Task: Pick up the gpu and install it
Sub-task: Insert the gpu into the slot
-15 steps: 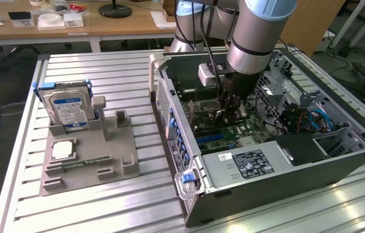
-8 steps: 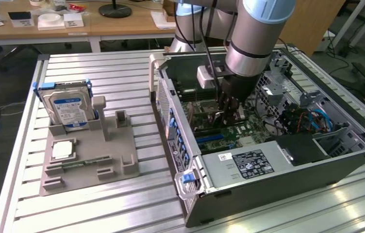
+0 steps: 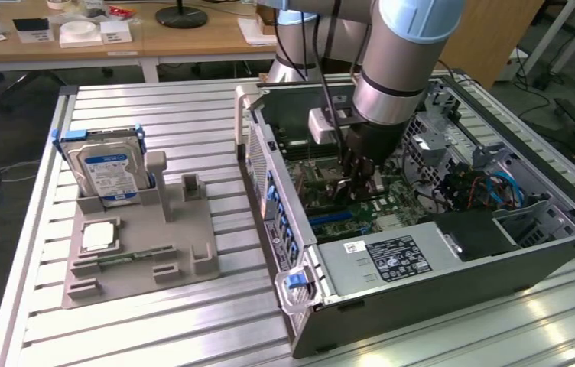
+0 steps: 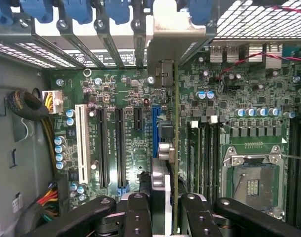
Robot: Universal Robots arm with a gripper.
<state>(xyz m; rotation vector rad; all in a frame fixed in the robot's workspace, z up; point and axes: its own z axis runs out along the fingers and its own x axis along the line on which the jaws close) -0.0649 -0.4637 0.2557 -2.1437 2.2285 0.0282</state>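
My gripper (image 4: 168,210) is opening around the gpu (image 4: 175,148), which I see edge-on as a thin dark card running away from the two black fingers (image 4: 138,212). Its silver bracket (image 4: 176,34) reaches the rear slot openings of the case. The card stands upright over the green motherboard (image 4: 126,94), right beside the blue expansion slot (image 4: 154,121); whether it is seated I cannot tell. In the exterior view my gripper (image 3: 357,187) reaches down inside the open computer case (image 3: 267,176), with the card hidden by the arm.
A silver hard drive (image 3: 109,172) stands in the grey fixture (image 3: 190,245) at the exterior view's left, with a memory stick (image 3: 129,256) and a chip (image 3: 99,235). Inside the case are the power supply (image 3: 390,260), the CPU socket (image 4: 251,180), black slots and a white slot (image 4: 82,143).
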